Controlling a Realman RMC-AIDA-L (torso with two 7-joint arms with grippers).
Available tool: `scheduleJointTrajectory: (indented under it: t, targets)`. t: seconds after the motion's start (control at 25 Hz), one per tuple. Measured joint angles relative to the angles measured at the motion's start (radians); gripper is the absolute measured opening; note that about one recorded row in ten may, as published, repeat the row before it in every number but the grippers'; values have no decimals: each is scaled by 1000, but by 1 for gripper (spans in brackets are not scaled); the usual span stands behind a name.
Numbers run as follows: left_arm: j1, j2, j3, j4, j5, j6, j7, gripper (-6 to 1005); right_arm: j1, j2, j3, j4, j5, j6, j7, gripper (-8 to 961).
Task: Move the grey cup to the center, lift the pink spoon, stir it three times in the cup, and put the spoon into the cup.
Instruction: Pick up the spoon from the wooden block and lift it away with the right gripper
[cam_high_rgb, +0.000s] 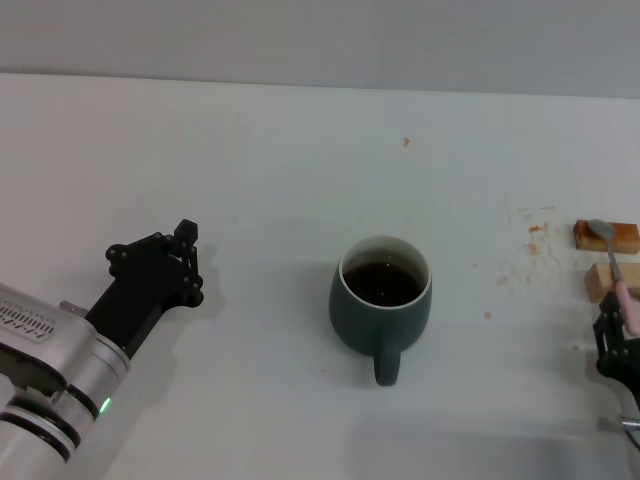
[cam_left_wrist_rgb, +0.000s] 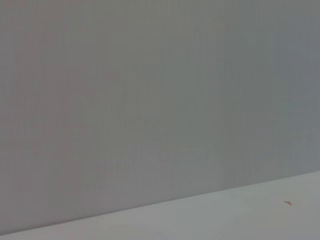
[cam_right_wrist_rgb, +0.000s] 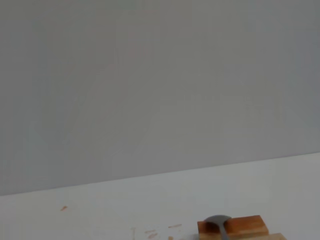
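I see a white table (cam_high_rgb: 250, 180), plain apart from a scatter of small orange-brown specks toward its right side. The cup (cam_high_rgb: 381, 305) is a dark blue-grey outside with a pale cream inner wall, and the liquid in it is dark brown, almost black. The spoon (cam_high_rgb: 612, 262) has a silver-grey bowl and neck and a pale pink handle. Under it are two wooden blocks (cam_high_rgb: 606, 235), the farther one a warmer orange-tan and the nearer one a lighter tan. My left pincer (cam_high_rgb: 186, 262) is matt black on a silver-grey arm with a small green light. My right pincer (cam_high_rgb: 615, 335) is black too. The wall behind is flat grey.
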Motion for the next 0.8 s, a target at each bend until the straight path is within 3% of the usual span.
scheduleJointTrajectory:
  t: [0.2, 0.44, 0.8]
  targets:
    - [0, 0, 0, 0, 0, 0, 0, -2, 2, -1, -2, -1, 0, 0, 0, 341]
    - [0, 0, 0, 0, 0, 0, 0, -2, 2, -1, -2, -1, 0, 6, 0, 339]
    - [0, 0, 0, 4, 0, -3, 0, -2, -5, 2, 5, -10, 0, 3, 0, 206]
